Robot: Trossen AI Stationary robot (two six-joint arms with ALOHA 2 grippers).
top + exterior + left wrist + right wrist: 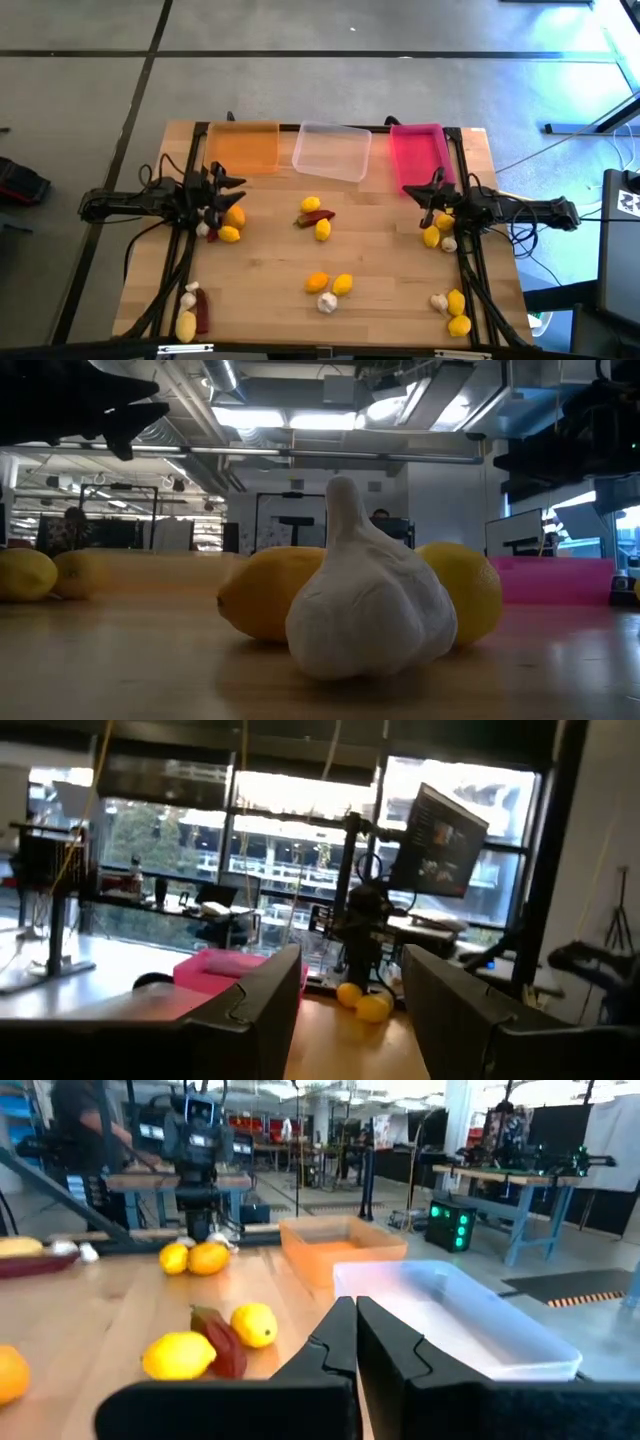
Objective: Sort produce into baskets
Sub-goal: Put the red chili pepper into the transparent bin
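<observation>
This is a robotics lab in an open industrial hall. Overhead in the low view run exposed pipes and ducts [300, 455] with strip lights [300, 418] between them. The floor around the wooden table [380, 270] is bare grey concrete [300, 80] marked with dark lines, and loose cables [545, 150] trail over it at three o'clock. The right wrist view looks across to workbenches [500, 1180] carrying equipment, a box with green indicator lights [452, 1225], and a person [85, 1120] standing at ten o'clock. The left wrist view shows a monitor on a stand [440, 845] before tall windows [290, 840].
</observation>
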